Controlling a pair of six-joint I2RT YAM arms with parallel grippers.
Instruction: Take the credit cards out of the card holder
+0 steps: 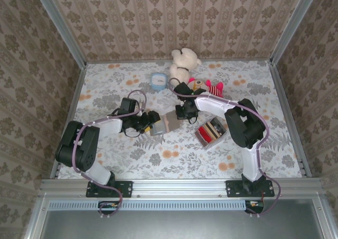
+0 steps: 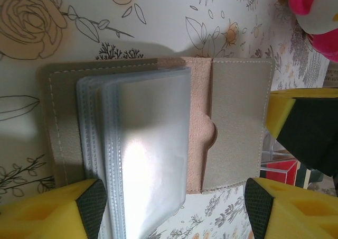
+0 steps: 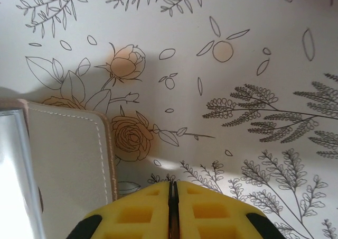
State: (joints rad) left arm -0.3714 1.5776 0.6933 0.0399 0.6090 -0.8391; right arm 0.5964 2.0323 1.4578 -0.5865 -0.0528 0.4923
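Grey card holder (image 2: 60,122) lies open mid-table, its clear sleeves (image 2: 150,154) fanned up; no credit cards can be made out. Left gripper (image 2: 174,206) hovers spread wide across it. Right gripper (image 3: 172,196), fingers pressed together, sits just beside its right edge. Best to pin one panel, then probe the slot pocket (image 2: 237,122).

This is a robot lab's test cell dressed to look homely; a left arm (image 1: 100,128) and a right arm (image 1: 243,125) are bolted to a metal rail (image 1: 179,186) at the near edge of a table, and bare aluminium posts (image 1: 58,25) frame the corners. The walls (image 1: 174,22) are flat wallpapered panels; the table wears a flower-printed cover (image 1: 174,159); a teddy bear (image 1: 183,63) and a pink striped soft toy (image 1: 208,86) sit at the back
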